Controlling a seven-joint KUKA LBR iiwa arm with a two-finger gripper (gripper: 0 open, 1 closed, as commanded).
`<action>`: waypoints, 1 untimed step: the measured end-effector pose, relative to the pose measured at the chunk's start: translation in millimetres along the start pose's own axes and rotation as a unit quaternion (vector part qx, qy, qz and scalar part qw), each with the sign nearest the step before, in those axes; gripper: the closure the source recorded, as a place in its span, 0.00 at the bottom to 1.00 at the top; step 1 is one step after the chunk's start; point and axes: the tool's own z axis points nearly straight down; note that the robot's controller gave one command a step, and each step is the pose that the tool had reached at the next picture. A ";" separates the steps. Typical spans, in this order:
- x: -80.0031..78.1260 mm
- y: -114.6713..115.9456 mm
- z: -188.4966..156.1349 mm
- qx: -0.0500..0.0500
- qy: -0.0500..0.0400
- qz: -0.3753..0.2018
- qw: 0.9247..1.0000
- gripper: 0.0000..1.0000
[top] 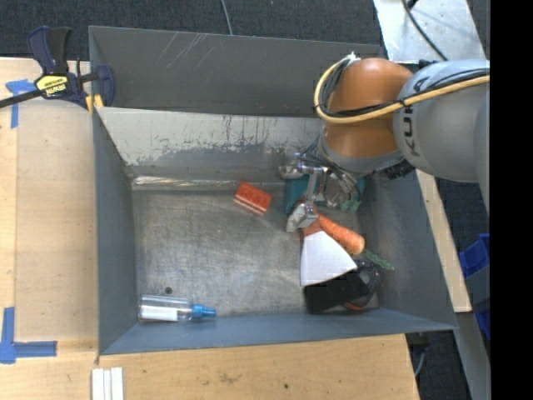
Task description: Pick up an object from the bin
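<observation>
My gripper (310, 211) hangs in the bin's right half, under the orange wrist cover, its metal fingers pointing down. Right below the fingertips lies an orange carrot-shaped toy (343, 234), slanting down to the right. A teal object (294, 194) sits just behind the fingers, partly hidden by them. A white cone-shaped piece (323, 261) lies against the carrot's lower side. Nothing shows between the fingers.
An orange-red block (252, 198) lies left of the gripper near the back wall. A black object (341, 293) rests in the front right corner. A clear tube with a blue cap (175, 311) lies at the front left.
</observation>
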 end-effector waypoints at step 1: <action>-1.7 -5.1 -1.7 0.002 0.000 0.018 1.000 0.00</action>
